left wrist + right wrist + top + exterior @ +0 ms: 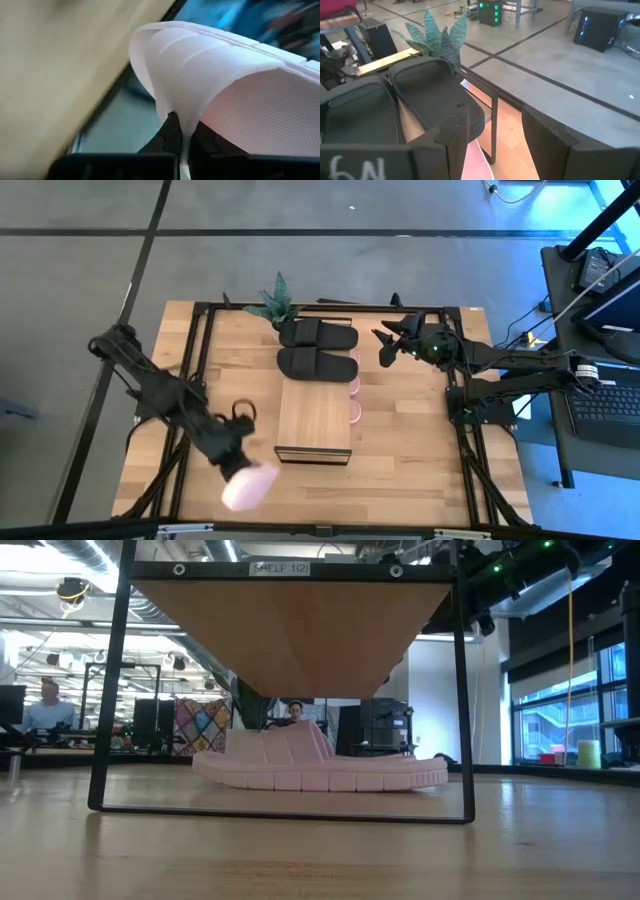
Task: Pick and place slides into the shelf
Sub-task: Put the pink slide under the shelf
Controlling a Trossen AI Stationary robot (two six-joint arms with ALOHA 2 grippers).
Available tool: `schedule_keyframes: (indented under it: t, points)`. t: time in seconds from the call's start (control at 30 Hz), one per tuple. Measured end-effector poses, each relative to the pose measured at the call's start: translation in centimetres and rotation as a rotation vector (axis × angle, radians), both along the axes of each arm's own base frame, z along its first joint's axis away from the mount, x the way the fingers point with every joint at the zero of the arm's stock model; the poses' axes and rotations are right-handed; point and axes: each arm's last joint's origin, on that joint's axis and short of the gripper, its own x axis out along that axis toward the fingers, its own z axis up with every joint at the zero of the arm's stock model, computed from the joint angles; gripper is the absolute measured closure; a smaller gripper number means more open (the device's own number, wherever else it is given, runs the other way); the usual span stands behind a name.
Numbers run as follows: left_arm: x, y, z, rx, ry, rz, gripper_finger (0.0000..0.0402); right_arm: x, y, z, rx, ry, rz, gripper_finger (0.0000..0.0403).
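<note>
My left gripper (235, 470) is over the table's near left corner, shut on a pale pink slide (248, 488) that is lifted off the table. The shelf (314, 420) stands mid-table. Two black slides (318, 335) (318, 363) lie sole-down on the far part of its plank top. Pink slides (354, 398) poke out from beneath its right side; one pink slide (320, 765) rests sole-down on the table under the shelf. My right gripper (383, 345) hovers open by the black slides (435, 95), with nothing between its fingers. My left gripper pinches a thin pale pink wall of the slide, apparently the strap's edge (181, 131), between its two fingers (169, 136). The strap arches away beyond the fingers. The slide hangs clear of the table past the fingertips.
A potted plant (275, 305) stands at the shelf's far left corner, close to the black slides. Dark frame rails (200, 360) run along the table's sides. Bare wood lies left and right of the shelf. A person sits in the room beyond.
</note>
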Motion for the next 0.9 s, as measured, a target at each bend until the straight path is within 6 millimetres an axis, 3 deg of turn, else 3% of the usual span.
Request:
schedule_keyframes:
  t: [0.2, 0.33, 0.53, 0.67, 0.8, 0.9]
  points:
    - [-0.1, 2.7, 3.6, 0.273, -0.513, 0.033, 0.0401, 0.0, 0.0, 0.0, 0.045, -0.038, -0.016, 0.0221]
    - [0.7, 4.8, 4.3, 0.523, -0.650, 0.017, 0.0401, 0.0, 0.0, 0.0, 0.097, -0.082, -0.035, 0.0221]
    - [2.8, 8.8, 4.2, 0.953, -0.653, 0.090, 0.0401, 0.0, 0.0, 0.1, 0.200, -0.172, -0.071, 0.0221]
    - [3.8, 11.5, 5.4, 1.242, -0.650, 0.239, 0.0401, 0.3, 0.2, 0.6, 0.246, -0.248, 0.002, 0.0221]
    - [4.1, 14.2, 6.0, 1.509, -0.506, 0.398, 0.0401, 0.8, 0.8, 1.8, 0.276, -0.377, 0.163, 0.0221]
    - [5.2, 15.7, 5.8, 1.700, -0.356, 0.415, 0.0401, 1.0, 1.3, 3.3, 0.378, -0.485, 0.189, 0.0221]
